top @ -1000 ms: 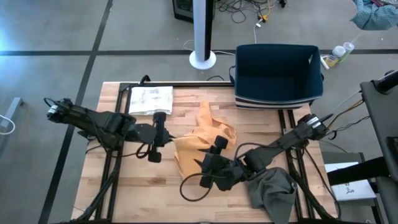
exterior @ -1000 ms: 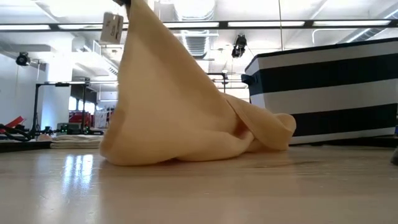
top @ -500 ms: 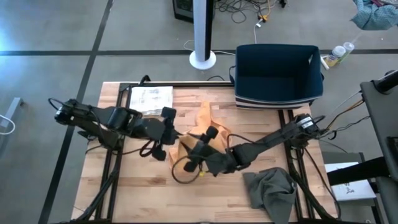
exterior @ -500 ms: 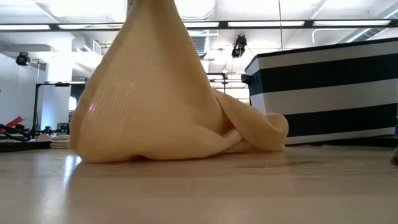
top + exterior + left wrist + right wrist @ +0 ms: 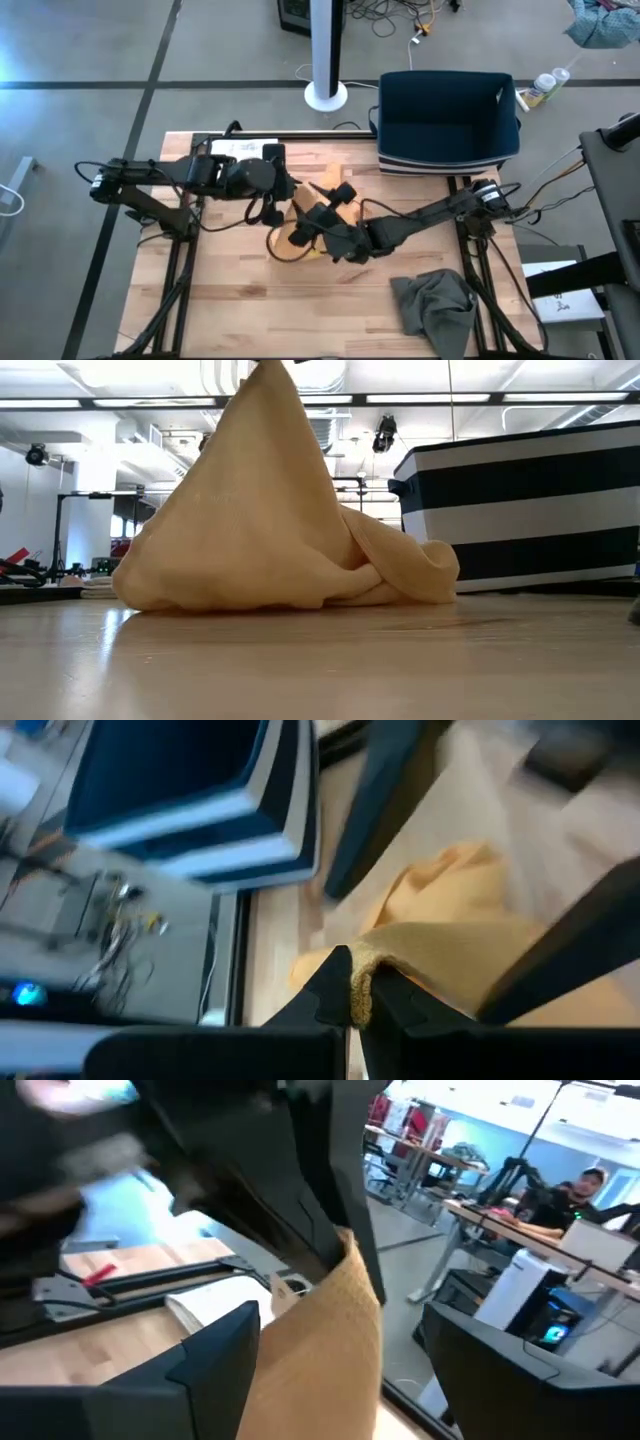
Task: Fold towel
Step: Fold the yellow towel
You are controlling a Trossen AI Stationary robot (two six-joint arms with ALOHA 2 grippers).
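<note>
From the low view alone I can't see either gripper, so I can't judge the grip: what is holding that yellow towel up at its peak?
Observer: The left gripper is shut on the yellow towel, pinching an edge of it.
Operator: And the right one?
Observer: The right gripper is open, with towel cloth hanging between its fingers.
Operator: Anything else on the table?
Observer: A crumpled grey cloth lies near the table's front right corner.
</note>
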